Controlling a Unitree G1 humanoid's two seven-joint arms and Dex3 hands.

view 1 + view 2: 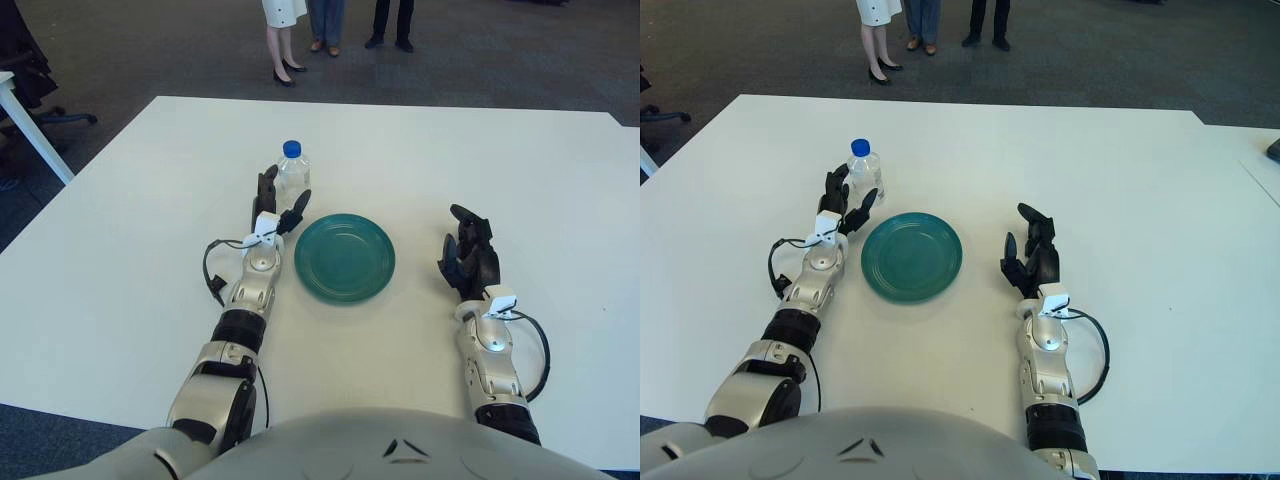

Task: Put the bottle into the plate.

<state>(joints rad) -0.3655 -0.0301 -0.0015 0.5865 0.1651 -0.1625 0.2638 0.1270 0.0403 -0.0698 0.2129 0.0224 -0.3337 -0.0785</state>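
Observation:
A clear plastic bottle (293,175) with a blue cap stands upright on the white table (120,250), just beyond and left of a round green plate (345,258). My left hand (278,204) reaches up to the bottle's base, its fingers spread on either side of it and holding nothing. In the right eye view the same hand (847,204) sits right under the bottle (865,172), left of the plate (912,255). My right hand (466,255) shows to the right of the plate, fingers loosely open, holding nothing.
Several people's legs (330,25) stand on the dark carpet beyond the table's far edge. Another white table's leg (35,130) and an office chair base (60,118) show at the far left.

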